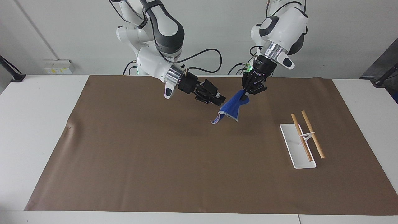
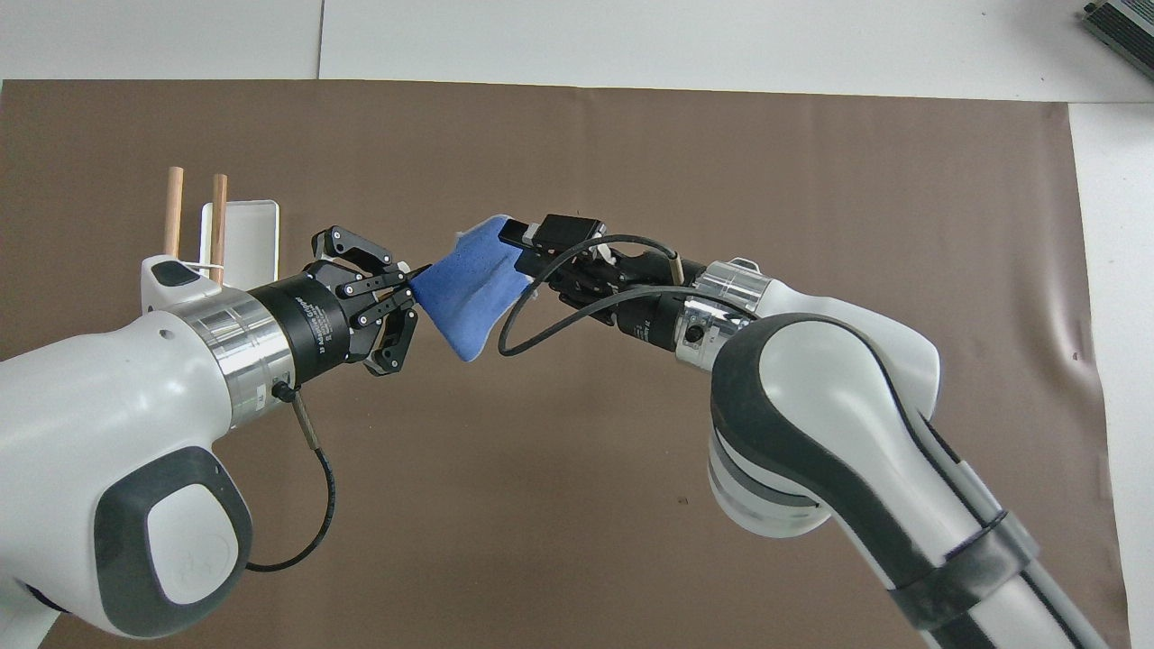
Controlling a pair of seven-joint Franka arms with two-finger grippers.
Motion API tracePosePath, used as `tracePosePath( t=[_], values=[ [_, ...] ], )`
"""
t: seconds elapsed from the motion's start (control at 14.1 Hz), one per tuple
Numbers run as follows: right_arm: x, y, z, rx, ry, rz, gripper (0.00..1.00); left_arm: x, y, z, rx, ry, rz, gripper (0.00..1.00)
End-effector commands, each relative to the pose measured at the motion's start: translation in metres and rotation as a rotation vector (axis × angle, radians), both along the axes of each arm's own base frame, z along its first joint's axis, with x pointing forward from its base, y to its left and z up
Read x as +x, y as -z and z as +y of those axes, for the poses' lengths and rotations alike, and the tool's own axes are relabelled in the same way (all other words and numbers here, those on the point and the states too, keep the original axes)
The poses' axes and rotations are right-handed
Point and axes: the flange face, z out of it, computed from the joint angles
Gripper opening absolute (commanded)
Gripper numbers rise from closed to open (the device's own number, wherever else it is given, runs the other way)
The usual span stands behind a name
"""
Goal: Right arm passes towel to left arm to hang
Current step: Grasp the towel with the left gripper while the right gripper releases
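The blue towel [image 1: 230, 107] hangs in the air over the brown mat, between the two arms. My left gripper [image 1: 245, 97] is shut on its upper corner, and the rest droops down toward the mat. My right gripper [image 1: 221, 100] is beside the towel's upper edge and looks open, with no cloth between its fingers. In the overhead view the towel [image 2: 469, 288] spreads from the left gripper [image 2: 413, 287] toward the right gripper [image 2: 516, 239], whose upper finger lies over the towel's corner.
A white rack base [image 1: 293, 146] with two raised wooden rods [image 1: 312, 133] stands on the brown mat [image 1: 155, 155] toward the left arm's end. In the overhead view the rods [image 2: 171, 212] show just above the left arm's wrist.
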Motion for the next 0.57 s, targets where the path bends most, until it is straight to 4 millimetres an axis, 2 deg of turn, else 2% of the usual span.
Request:
tracePosePath(
  t=[0.0,0.14,0.21,0.5],
  values=[
    [0.013,0.006,-0.027,-0.157,-0.044,-0.081,1.0,0.018,0.018,0.025,0.038,-0.061,-0.049,0.0],
    [0.023,0.007,-0.046,-0.304,-0.098,-0.146,1.0,0.029,0.03,0.05,0.047,-0.13,-0.075,0.0],
    [0.028,0.012,-0.057,-0.376,-0.12,-0.168,1.0,0.033,0.036,0.07,0.055,-0.178,-0.091,0.0],
    [0.046,0.014,-0.108,-0.655,-0.228,-0.194,1.0,0.057,0.071,0.13,0.085,-0.286,-0.05,0.0]
  ],
)
